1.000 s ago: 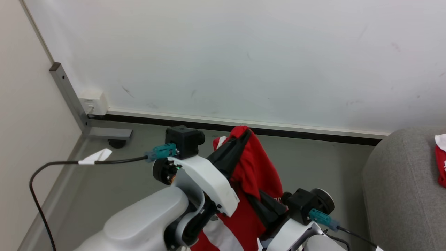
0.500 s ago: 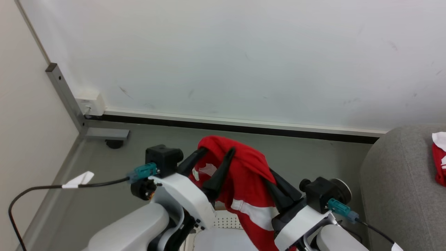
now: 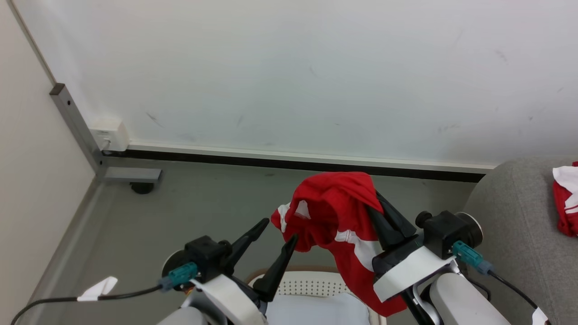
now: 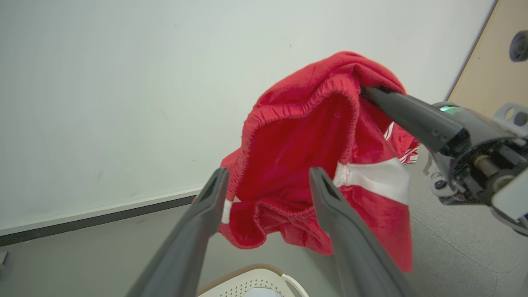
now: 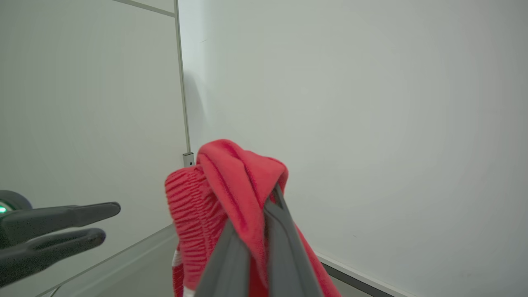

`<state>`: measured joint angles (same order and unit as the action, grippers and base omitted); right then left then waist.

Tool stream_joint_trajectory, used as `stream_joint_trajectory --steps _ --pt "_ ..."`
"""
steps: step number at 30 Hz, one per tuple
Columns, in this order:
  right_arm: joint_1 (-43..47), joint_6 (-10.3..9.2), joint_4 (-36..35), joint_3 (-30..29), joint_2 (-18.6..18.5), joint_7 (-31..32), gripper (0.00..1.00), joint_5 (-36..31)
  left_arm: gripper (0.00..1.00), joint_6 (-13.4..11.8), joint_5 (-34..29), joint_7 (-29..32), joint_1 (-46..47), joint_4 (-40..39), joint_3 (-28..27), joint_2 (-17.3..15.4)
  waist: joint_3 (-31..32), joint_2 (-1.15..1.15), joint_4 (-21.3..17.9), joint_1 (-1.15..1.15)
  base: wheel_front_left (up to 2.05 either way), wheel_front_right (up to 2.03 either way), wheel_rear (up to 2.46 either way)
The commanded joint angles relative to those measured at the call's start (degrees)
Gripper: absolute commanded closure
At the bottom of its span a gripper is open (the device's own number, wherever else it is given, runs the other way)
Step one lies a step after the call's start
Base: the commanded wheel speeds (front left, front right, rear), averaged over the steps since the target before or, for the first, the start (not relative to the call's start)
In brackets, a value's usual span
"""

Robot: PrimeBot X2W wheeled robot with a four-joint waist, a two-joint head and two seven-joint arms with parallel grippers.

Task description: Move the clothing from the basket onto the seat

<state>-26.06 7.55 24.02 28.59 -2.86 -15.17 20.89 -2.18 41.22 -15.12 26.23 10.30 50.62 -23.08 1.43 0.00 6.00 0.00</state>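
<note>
A red garment with white panels hangs in the air above the basket, my right gripper shut on its top fold. The right wrist view has the red fabric bunched over the closed fingers of the right gripper. My left gripper stands open just left of the garment, holding nothing. In the left wrist view its fingers point at the hanging garment. The grey seat lies at the right, with another red and white garment on it.
A plain pale cloth lies inside the basket. A white wall with a dark baseboard runs behind. A metal post and foot stand in the left corner, beside a white wall box. Grey floor lies between the basket and the wall.
My left gripper opened, came off the red garment and dropped back lower left. The right gripper rose, now holding the garment alone. The camera shifted slightly.
</note>
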Motion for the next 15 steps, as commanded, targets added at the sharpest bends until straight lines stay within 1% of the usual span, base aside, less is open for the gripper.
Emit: stream_joint_trajectory --steps 1,3,4,8,15 --pt "0.0 -0.13 -0.5 -0.6 -0.1 0.0 1.0 -0.3 0.0 1.0 -1.6 0.0 -1.6 0.3 -1.4 0.6 -0.2 0.0 -0.3 0.0 0.0 0.0 0.0" --pt "0.0 -0.13 -0.9 -0.9 -0.1 0.0 1.0 -0.4 0.0 2.4 -3.6 0.0 -3.1 0.8 -3.4 1.8 -0.3 0.0 -0.7 0.0 0.0 0.0 0.0" --pt "0.0 -0.13 -0.9 -0.9 -0.1 0.0 1.0 -0.4 0.0 2.4 -3.6 0.0 -3.1 0.8 -3.4 1.8 -0.3 0.0 -0.7 0.0 0.0 0.0 0.0" --pt "0.0 -0.13 -1.4 -1.1 -0.1 0.0 1.0 -0.7 0.0 4.8 -6.3 0.0 -4.9 2.2 -6.9 3.8 -0.5 0.0 -1.9 0.0 0.0 0.0 0.0" --pt "-0.2 -0.13 -1.8 -1.4 -0.1 0.0 1.0 -1.4 0.0 7.5 -9.6 0.0 -6.5 4.1 -11.0 6.1 -1.1 0.0 -5.7 0.0 0.0 0.0 0.0"
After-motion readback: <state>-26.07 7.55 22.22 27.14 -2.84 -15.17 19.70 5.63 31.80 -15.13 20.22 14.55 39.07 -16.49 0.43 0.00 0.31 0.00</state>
